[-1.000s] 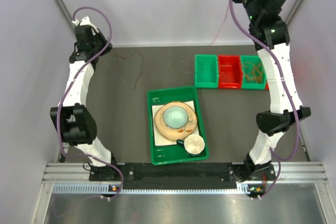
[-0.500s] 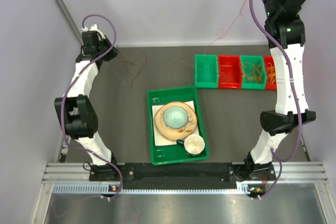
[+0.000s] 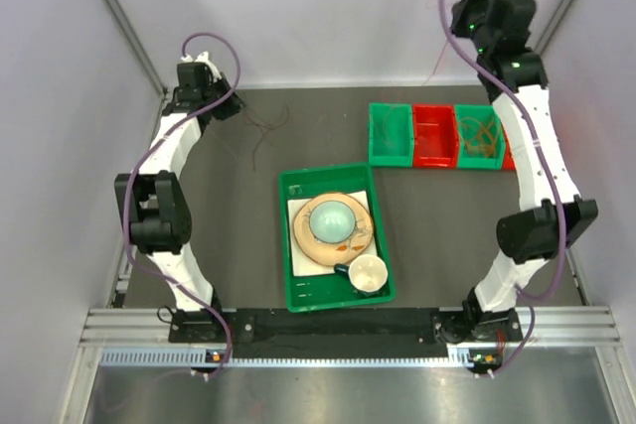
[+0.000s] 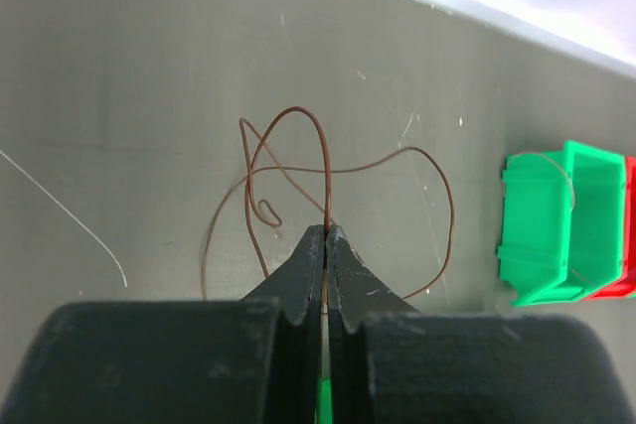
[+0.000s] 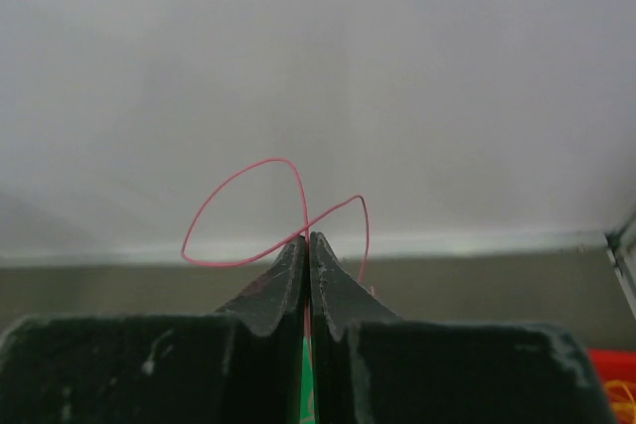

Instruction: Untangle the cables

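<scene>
In the left wrist view my left gripper (image 4: 326, 229) is shut on a thin brown cable (image 4: 323, 151), whose loops hang just over the dark table (image 4: 119, 96). From above, this gripper (image 3: 235, 108) is at the back left, with the cable (image 3: 264, 132) trailing to its right. My right gripper (image 5: 306, 237) is shut on a thin red cable (image 5: 238, 178) that loops in front of the white back wall. In the top view it (image 3: 460, 19) is raised high at the back right. Yellow-orange cables (image 3: 481, 134) lie in a green bin.
A row of small bins stands at the back right: green (image 3: 391, 134), red (image 3: 434, 136), green (image 3: 475, 158), and a red one (image 3: 507, 158) partly behind the right arm. A green tray (image 3: 298, 290) holding a plate, bowl and cup sits in the middle.
The left arm has swung right along the back edge, dragging the brown cable. The right arm rose to the far right, then came back left and lower with the red cable.
</scene>
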